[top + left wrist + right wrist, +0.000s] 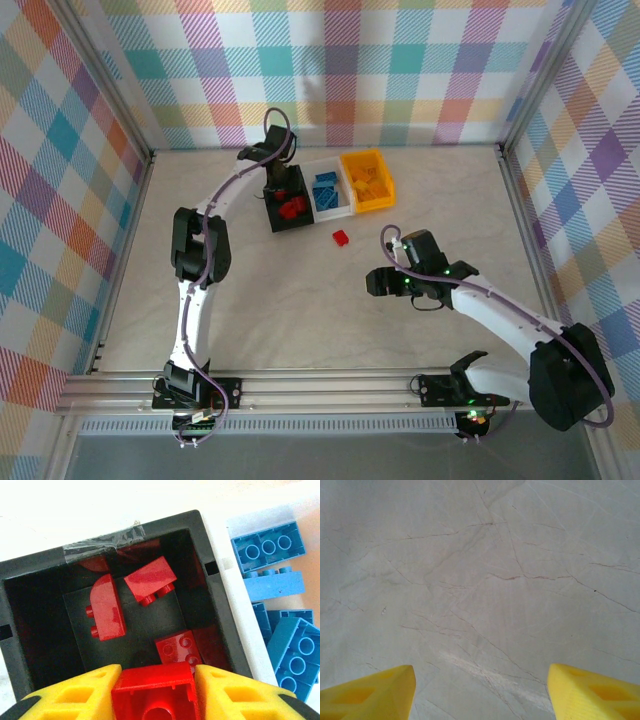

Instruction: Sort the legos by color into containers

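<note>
Lego [155,692], red, pinched in left jaws over black bin [30,605], three more reds [107,607] inside it, blues [267,545] in white bin [232,587] alongside, yellow bin [375,206] next, stray red [341,237] on bench [300,310], right jaws spread wide, holding nothing, above bare bench

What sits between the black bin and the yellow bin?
A white bin holding blue bricks, as the top view shows.
</note>
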You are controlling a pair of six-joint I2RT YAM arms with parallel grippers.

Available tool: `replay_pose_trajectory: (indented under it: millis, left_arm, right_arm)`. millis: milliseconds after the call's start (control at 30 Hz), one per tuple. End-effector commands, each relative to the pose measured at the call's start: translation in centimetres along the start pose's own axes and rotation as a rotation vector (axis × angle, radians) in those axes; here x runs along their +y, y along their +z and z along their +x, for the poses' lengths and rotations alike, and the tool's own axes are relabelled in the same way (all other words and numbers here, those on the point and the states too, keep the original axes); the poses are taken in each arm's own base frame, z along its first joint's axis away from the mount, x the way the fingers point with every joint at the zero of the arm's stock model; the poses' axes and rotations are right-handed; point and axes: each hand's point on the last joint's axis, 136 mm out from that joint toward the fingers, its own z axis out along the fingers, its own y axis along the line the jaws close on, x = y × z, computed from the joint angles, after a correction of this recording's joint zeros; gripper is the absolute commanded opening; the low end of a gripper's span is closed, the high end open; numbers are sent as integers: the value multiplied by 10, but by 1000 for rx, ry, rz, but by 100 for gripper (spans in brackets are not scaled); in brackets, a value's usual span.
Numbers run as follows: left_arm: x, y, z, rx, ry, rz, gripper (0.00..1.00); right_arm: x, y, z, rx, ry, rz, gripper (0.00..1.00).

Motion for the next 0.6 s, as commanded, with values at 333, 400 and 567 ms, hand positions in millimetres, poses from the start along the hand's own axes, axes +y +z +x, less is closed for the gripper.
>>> replay_pose_trajectory:
  millis: [333, 400, 567]
  left_arm:
    - [-4, -24, -10, -23, -4, 34, 61]
    - [-6, -35, -12, -40, -3, 43, 62]
    - [-14, -73, -18, -100, -4, 89, 64]
  right_arm:
    - [-1, -6, 4, -1, 1, 2, 71]
    - [-2, -5, 5, 3, 6, 2, 71]
    - [-5, 1, 10, 28, 22, 7, 74]
